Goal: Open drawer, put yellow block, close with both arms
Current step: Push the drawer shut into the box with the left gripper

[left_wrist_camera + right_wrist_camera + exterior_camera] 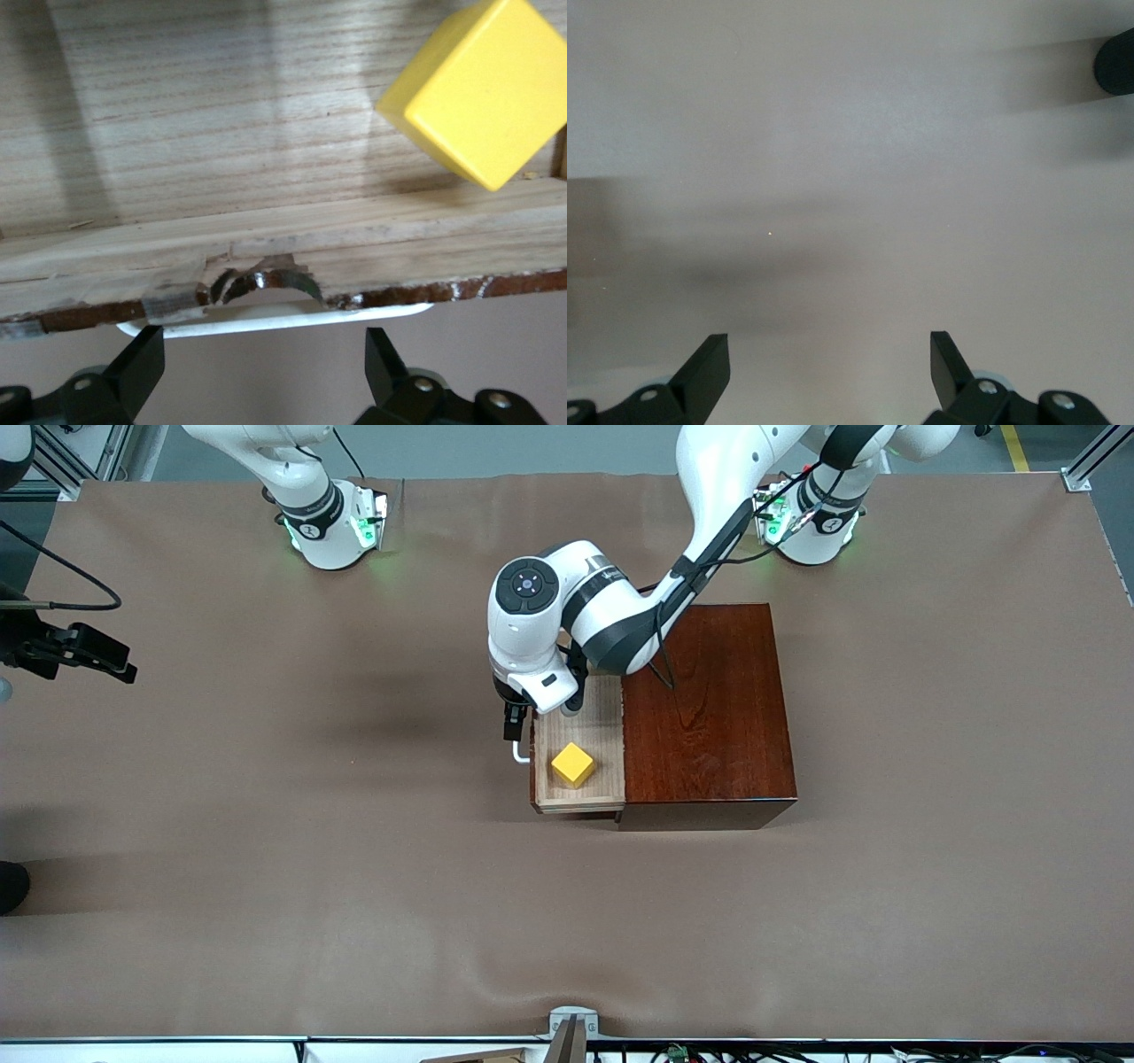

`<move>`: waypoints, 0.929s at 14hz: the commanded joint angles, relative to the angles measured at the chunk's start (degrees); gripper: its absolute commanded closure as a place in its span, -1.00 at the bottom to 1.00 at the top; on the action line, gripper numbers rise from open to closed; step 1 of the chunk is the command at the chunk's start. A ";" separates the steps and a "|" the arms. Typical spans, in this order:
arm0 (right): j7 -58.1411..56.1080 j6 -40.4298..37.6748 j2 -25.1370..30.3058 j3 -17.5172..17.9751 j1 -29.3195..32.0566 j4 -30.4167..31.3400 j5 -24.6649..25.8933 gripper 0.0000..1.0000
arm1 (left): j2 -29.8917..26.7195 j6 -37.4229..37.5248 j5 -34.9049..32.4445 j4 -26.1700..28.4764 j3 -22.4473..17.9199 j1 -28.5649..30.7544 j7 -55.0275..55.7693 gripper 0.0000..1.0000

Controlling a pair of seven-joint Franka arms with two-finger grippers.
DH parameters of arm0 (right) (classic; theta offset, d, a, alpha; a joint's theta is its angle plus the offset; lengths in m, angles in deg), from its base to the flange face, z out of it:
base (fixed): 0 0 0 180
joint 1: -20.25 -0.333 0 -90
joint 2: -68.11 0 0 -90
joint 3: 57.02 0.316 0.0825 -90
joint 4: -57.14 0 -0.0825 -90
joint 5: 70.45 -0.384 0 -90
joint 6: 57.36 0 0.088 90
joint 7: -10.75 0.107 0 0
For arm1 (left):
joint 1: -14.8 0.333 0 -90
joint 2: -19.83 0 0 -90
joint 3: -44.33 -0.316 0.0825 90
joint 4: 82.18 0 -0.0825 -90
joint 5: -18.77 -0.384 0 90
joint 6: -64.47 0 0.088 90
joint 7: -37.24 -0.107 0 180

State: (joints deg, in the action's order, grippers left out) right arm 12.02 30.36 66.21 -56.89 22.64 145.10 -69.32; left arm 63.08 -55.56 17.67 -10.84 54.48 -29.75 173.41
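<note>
Brown cloth (266,868) is spread over the whole table, and a glossy dark reddish-brown wooden box (709,717) is set on it near the middle, closer to the left arm's base than to the right arm's.

A sliding drawer of pale wood (602,713) is pulled out of the box toward the right arm's end of the table. A small bright yellow cube (572,764) is seen lying on the drawer floor, in the part of the drawer nearer to the front camera, turned at an angle to the drawer walls. In the left wrist view the same cube (483,93) is shown resting on the grained wood (221,133), apart from the drawer's front wall. A white U-shaped bar handle (520,755) is fixed to the outside of that front wall; a chipped spot in the wood is visible just above the handle (275,320) in the wrist view.

The left gripper (515,722) is held over the drawer's front edge, just above the handle. Its fingers (140,365) are spread apart, with nothing clamped between them.

The right gripper (829,367) is parked over bare cloth at the right arm's end of the table, where that arm waits. Its fingers (946,365) are likewise spread wide, and nothing is held.
</note>
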 commanded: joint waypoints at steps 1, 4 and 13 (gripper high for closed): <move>0.57 -0.18 0.40 1.02 1.04 -0.34 0.00 -1.00 | 0.86 3.12 -1.36 -1.46 -0.31 -0.54 1.29 -1.00; 0.57 -0.18 0.40 1.02 0.95 -0.34 0.09 -1.00 | 0.51 7.16 -1.36 -1.46 -0.75 -0.27 1.37 -1.00; 0.30 -0.35 0.40 1.11 0.86 -0.34 0.09 -1.00 | -0.71 16.14 -1.45 -1.46 -4.43 0.43 3.04 -1.00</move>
State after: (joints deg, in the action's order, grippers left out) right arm 12.02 30.40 66.21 -56.71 22.64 145.09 -69.32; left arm 63.13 -43.94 17.69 -12.85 52.11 -29.66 176.77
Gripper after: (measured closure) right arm 0.000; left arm 0.000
